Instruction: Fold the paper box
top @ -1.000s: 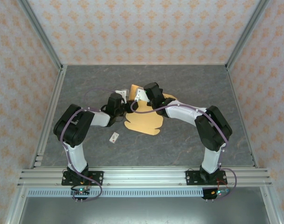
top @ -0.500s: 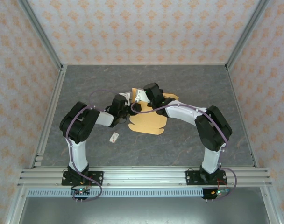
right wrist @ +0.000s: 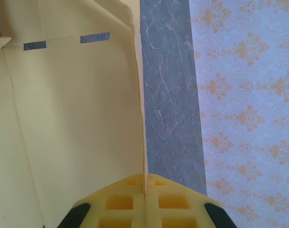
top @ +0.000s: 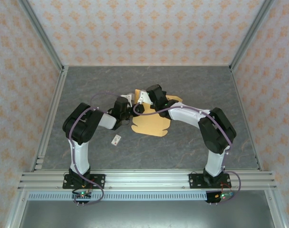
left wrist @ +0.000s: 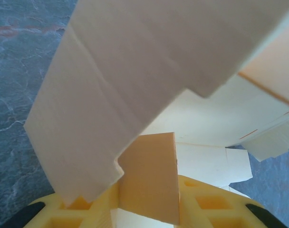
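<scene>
A grey marbled desk point(top: 87, 85) carries the paper box point(top: 151, 124), a light orange-tan die-cut sheet of thin cardboard. It lies mid-desk with its far panels lifted between the two arms. The right claw point(right wrist: 145, 183) is pressed together on the edge of an upright paper box wall. The left claw point(left wrist: 149, 209) is partly spread with a tan flap in its gap; I cannot tell whether it grips the flap. A small white rectangular tag point(top: 116, 139) lies nearer the arm bases, apart from the box.
</scene>
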